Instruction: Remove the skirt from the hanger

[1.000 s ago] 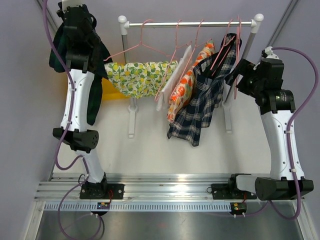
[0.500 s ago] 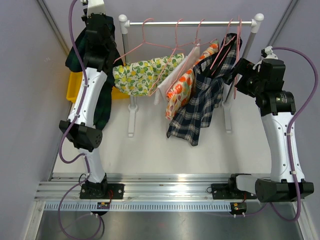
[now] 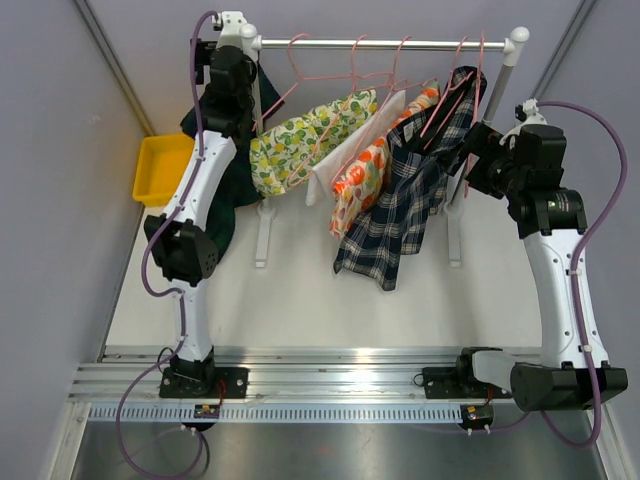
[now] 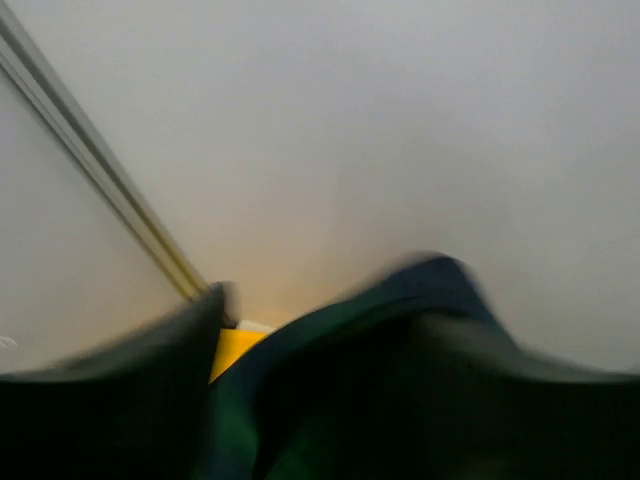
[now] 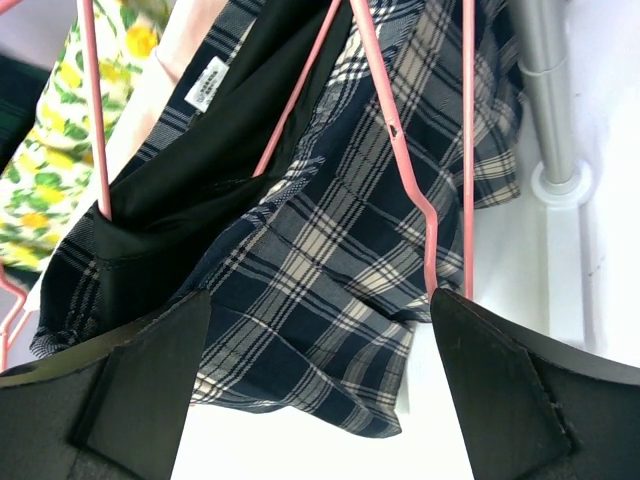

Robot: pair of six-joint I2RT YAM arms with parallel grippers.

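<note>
Top external view, from the left: a yellow bin (image 3: 163, 165) sits on the surface (image 3: 300, 300) by the wall. The left claw (image 3: 230, 60) is up at the left end of the rail (image 3: 380, 45), with dark green cloth (image 3: 225, 190) hanging round it. Its own camera is blurred, but I can tell it is not clamped. Along the rail hang a lemon-print piece (image 3: 300, 140), then the plaid skirt (image 3: 400, 210) on its pink hanger (image 5: 395, 130). The right claw (image 5: 320, 300) gapes wide just before the skirt, holding nothing. Best, I'd say, to pinch the waistband beside a hanger arm and draw it down and forward over the open surface, minding the post (image 5: 540, 90) close on the right.
</note>
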